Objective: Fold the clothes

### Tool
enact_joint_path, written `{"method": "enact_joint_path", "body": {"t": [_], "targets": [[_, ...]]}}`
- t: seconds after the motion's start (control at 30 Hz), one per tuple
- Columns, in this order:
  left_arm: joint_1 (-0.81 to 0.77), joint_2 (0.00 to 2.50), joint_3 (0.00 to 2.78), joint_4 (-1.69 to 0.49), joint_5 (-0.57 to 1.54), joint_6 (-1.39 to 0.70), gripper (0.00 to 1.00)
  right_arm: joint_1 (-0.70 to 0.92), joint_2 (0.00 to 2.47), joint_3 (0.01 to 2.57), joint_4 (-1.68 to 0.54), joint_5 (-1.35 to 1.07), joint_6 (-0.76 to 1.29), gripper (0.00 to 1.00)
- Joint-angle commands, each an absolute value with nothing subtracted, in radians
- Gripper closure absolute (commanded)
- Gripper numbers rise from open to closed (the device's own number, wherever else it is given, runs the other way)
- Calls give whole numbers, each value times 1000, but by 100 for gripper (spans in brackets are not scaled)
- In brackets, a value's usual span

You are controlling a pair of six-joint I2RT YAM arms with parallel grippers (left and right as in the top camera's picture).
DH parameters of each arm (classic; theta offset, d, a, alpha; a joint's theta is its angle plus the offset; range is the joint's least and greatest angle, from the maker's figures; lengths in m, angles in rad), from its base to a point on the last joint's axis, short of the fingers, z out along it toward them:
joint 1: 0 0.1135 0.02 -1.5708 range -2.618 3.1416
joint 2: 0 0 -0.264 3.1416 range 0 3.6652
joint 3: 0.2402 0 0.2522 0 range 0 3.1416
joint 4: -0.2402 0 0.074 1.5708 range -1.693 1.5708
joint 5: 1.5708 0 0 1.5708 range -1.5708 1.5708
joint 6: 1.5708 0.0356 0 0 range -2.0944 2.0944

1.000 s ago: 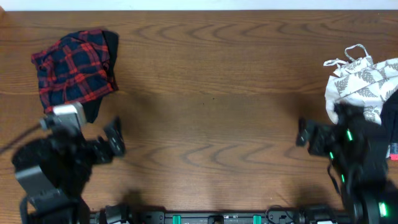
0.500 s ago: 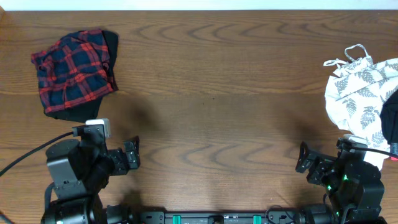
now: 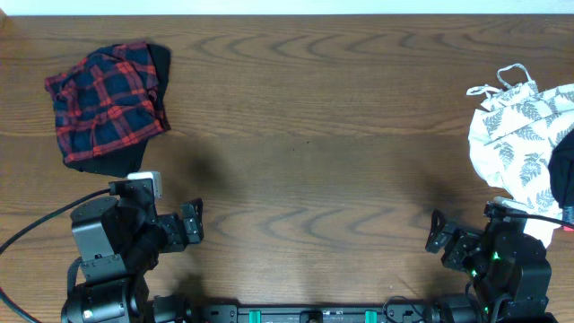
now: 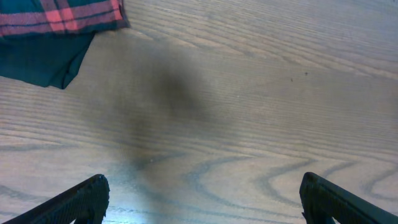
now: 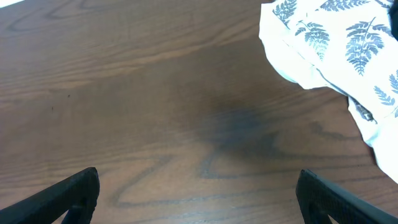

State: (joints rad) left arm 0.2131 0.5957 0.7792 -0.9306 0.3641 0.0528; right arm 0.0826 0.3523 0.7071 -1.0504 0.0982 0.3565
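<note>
Plaid shirt (image 3: 106,106) is being supported, bunched, on black garment (image 3: 160,76) at table (image 3: 305,135) far-L corner. Leaf top (image 3: 520,135) is being supported at R edge. L gripper (image 3: 190,229), R gripper (image 3: 437,235): fingers being held spread, nothing gripped.

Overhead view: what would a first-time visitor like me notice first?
A bundled red-and-navy plaid shirt lies far left on the wooden table, a white leaf-print top crumpled at the far right edge. The left claw and right claw sit open near the front, holding nothing.
</note>
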Motion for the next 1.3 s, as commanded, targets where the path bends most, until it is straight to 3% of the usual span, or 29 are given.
{"method": "enact_joint_path", "body": {"t": [0.0, 0.37, 0.57, 0.77, 1.2, 1.27], "targets": [[209, 598, 781, -927, 374, 63, 2, 87, 345, 709, -1052, 97, 370, 1], [209, 598, 781, -927, 374, 63, 2, 88, 301, 707, -1103, 98, 369, 1], [209, 598, 781, -927, 374, 63, 2, 79, 176, 659, -1052, 101, 246, 1], [209, 598, 781, -927, 374, 63, 2, 76, 2, 467, -777, 97, 185, 1], [209, 598, 781, -927, 374, 63, 2, 77, 5, 39, -61, 93, 133, 1], [209, 598, 781, -927, 374, 63, 2, 77, 5, 5, -55, 85, 132, 1]]}}
